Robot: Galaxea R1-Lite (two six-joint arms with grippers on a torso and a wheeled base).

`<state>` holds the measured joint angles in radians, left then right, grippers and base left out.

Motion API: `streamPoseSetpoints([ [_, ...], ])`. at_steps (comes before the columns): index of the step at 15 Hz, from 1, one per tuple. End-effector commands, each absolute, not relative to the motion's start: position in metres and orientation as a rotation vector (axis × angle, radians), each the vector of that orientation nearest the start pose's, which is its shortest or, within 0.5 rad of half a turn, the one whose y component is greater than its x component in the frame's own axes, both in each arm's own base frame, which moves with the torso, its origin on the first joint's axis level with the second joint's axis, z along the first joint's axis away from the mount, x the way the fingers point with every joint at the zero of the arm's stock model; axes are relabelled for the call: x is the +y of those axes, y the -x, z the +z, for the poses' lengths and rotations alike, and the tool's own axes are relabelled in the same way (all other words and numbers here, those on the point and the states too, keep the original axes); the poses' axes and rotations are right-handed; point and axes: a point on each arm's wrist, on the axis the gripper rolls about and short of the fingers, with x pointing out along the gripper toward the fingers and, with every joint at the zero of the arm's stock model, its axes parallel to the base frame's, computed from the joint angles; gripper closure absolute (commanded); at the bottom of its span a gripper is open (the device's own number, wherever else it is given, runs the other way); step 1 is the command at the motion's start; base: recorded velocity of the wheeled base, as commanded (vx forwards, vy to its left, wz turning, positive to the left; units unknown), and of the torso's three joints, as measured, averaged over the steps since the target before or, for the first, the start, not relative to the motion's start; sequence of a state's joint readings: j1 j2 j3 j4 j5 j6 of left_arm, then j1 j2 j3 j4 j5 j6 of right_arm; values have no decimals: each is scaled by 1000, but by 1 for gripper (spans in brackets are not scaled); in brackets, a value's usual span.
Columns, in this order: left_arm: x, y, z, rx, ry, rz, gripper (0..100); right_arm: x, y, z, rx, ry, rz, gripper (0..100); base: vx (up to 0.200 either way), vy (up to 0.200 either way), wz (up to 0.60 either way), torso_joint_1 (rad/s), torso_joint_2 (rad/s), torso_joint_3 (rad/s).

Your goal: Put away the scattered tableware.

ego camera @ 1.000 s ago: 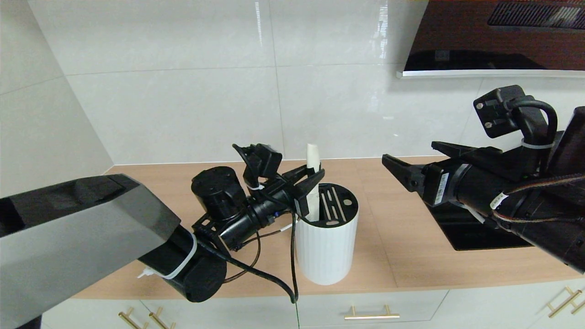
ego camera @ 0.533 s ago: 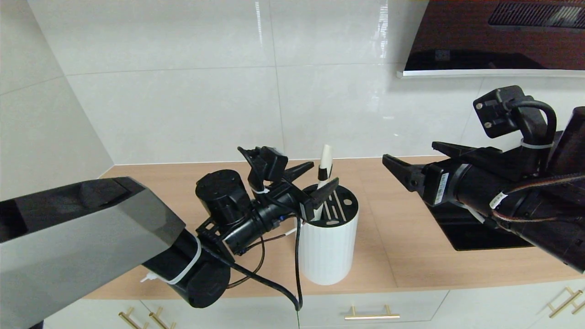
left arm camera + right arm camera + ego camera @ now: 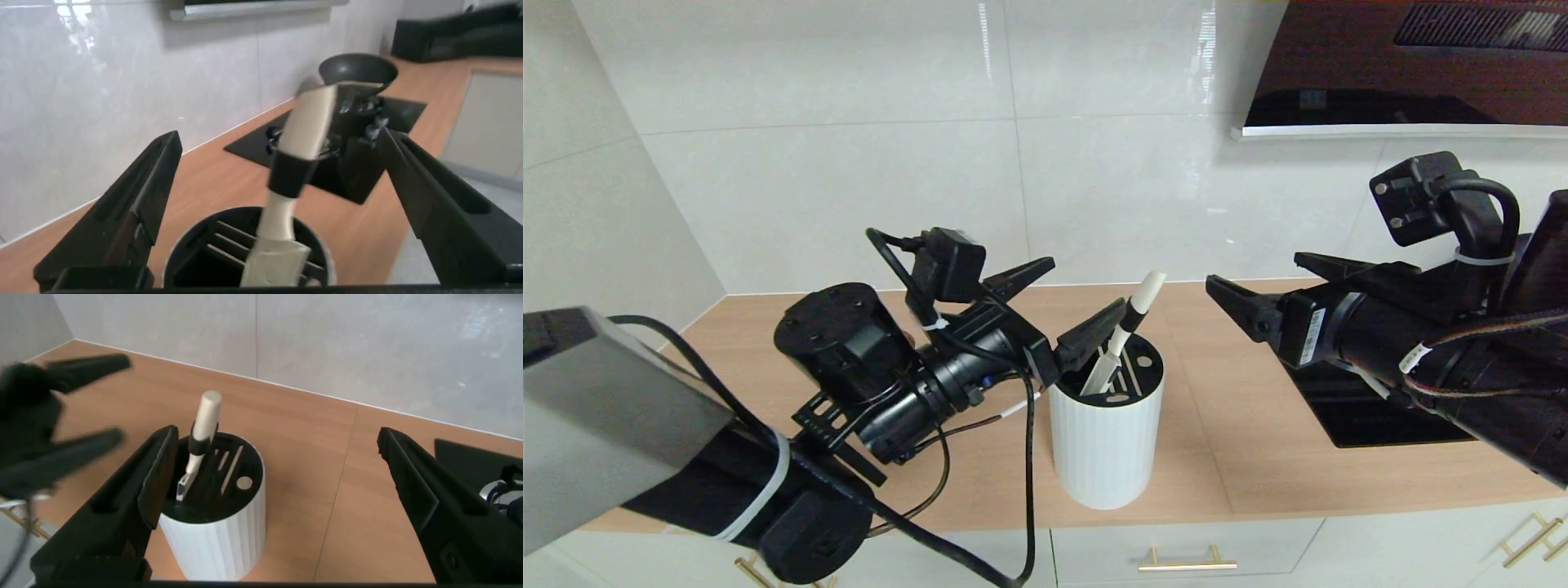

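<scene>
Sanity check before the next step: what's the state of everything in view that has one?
left tool: open, knife handle between its fingers with gaps on both sides
right tool: open, empty, above the counter
knife: blade down in the holder, leaning, not gripped
knife holder: upright on the counter
drawer: shut

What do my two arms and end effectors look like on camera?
Both arms are mostly black. The left end effector and right end effector each have two long, tapering black fingers. White zip ties bind loose black cables to the left arm; the right arm carries a white printed label.
</scene>
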<state>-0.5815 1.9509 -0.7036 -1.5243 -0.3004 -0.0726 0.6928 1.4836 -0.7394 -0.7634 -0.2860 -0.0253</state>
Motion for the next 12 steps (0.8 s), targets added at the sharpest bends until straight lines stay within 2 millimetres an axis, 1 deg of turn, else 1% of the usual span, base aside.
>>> streamPoseSetpoints([
  [1,-178,-259,190,-305,133,-889,0,158,-200,239,-26,15,406,0,0,0,0,0,0,0],
  [4,-165,-242,221,-342,234,-900,0,156,-199,240,-31,12,403,0,0,0,0,0,0,0],
  [5,-155,-237,230,-356,262,-889,0,153,-198,244,-43,6,391,0,0,0,0,0,0,0],
  [6,-144,-230,239,-370,303,-876,0,143,-194,250,-67,-6,369,0,0,0,0,0,0,0],
  [7,-124,-219,244,-380,320,-818,0,131,-188,253,-79,-18,343,0,0,0,0,0,0,0],
  [8,-100,-208,243,-357,304,-743,0,115,-180,250,-84,-19,307,0,0,0,0,0,0,0],
  [9,-77,-186,243,-313,293,-678,0,96,-166,250,-101,-25,266,0,0,0,0,0,0,0],
  [11,-42,-134,246,-224,275,-563,0,61,-134,241,-119,-22,187,0,0,0,0,0,0,0],
  [12,-32,-115,245,-176,272,-520,0,50,-122,236,-113,-17,156,0,0,0,0,0,0,0],
])
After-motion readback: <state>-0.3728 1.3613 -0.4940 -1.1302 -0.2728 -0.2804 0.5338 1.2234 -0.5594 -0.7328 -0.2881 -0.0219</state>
